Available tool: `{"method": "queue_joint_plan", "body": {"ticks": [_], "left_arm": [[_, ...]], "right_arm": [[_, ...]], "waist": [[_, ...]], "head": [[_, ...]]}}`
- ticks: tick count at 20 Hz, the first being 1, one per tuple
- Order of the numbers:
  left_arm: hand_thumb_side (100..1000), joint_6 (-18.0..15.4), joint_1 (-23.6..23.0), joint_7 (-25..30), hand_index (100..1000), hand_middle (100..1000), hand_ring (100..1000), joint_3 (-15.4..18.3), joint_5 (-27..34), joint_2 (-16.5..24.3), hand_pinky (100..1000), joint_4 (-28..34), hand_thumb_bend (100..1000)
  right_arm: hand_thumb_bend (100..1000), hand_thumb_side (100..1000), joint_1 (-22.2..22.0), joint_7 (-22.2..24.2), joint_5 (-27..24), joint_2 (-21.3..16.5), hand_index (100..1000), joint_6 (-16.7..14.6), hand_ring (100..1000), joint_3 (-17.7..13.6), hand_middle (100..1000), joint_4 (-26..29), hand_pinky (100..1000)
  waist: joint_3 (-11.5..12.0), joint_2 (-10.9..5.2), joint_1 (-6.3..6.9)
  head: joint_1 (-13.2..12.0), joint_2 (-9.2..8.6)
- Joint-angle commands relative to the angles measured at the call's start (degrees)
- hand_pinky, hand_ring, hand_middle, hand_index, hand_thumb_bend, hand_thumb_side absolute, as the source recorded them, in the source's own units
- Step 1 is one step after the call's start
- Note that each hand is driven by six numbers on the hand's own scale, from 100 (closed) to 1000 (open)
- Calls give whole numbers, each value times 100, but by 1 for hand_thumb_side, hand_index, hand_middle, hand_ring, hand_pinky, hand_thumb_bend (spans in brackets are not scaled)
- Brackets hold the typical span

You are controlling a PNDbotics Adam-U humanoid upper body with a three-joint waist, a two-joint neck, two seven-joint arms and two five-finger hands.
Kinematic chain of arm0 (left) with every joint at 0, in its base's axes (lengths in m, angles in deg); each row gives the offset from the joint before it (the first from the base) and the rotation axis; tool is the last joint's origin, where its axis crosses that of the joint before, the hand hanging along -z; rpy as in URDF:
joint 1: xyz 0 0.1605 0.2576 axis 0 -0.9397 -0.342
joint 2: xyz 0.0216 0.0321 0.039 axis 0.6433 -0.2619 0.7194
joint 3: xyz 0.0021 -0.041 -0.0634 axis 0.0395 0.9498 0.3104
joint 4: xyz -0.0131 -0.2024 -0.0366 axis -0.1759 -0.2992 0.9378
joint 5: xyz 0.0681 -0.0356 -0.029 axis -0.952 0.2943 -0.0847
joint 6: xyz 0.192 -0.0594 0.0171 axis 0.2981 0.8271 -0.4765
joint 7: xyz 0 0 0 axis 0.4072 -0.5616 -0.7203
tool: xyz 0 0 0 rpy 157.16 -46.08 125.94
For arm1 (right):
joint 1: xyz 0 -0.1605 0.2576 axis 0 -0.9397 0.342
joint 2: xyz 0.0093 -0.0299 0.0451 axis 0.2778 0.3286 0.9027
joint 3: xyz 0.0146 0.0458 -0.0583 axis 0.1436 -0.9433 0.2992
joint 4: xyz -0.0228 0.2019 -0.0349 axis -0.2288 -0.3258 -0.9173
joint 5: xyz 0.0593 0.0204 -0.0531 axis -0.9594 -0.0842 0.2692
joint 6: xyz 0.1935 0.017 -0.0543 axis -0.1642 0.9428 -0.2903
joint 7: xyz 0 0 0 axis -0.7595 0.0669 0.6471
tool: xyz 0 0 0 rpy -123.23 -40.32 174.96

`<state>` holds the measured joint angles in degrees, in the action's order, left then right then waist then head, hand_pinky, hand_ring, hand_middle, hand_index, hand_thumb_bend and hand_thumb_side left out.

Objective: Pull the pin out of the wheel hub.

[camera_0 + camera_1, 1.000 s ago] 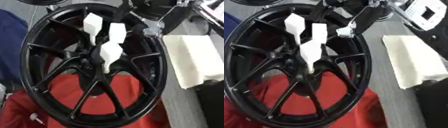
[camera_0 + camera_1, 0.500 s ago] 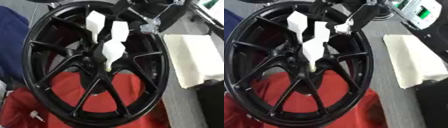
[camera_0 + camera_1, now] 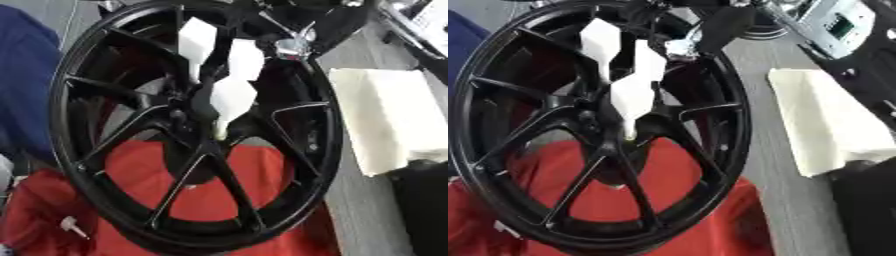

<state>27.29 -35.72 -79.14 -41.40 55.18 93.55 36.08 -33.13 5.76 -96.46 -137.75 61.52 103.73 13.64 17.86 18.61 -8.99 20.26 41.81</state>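
Note:
A black spoked wheel hub lies tilted on a red cloth and fills most of both views. My right hand, black and silver, reaches down from the upper right to the wheel's upper right edge. White block-headed pins stand in the hub, and the pale stem of one shows just below its head. The black centre of the hub hides the rest of the pin. My left hand shows in no view.
A red cloth lies under the wheel, with a small white peg-like piece on it at lower left. Blue fabric is at the left, a white pad at the right, a black block at lower right.
The whole picture has shifted a little, so the camera has moved. My right hand stays at the wheel's upper right edge, and its arm joint sits slightly higher in the picture.

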Motion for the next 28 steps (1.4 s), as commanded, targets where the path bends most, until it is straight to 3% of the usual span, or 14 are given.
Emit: {"method": "queue_joint_plan", "body": {"ticks": [1, 5, 16, 28], "left_arm": [[684, 8, 68, 2, 679, 592, 747, -2, -8, 62, 651, 96, 122], [686, 15, 81, 13, 678, 591, 747, -10, -9, 55, 651, 96, 122], [690, 15, 84, 22, 676, 588, 745, -13, -20, 46, 650, 96, 120], [693, 19, 113, 37, 675, 588, 746, -16, -7, 43, 651, 96, 120]], "right_arm": [[100, 605, 34, 148, -14, -86, 966, 0, 933, -63, 870, -32, 971], [100, 615, 32, 254, 12, -26, 965, 25, 934, -89, 870, -102, 971], [100, 533, -10, 124, 491, 31, 956, -62, 931, -115, 864, -238, 964], [100, 508, -391, 127, 806, -142, 938, -168, 908, -231, 836, 72, 947]], "waist": [[7, -83, 29], [16, -64, 14], [36, -22, -22], [70, 6, -54]], "head": [[-21, 50], [-29, 89], [-75, 84], [-79, 107]]}}
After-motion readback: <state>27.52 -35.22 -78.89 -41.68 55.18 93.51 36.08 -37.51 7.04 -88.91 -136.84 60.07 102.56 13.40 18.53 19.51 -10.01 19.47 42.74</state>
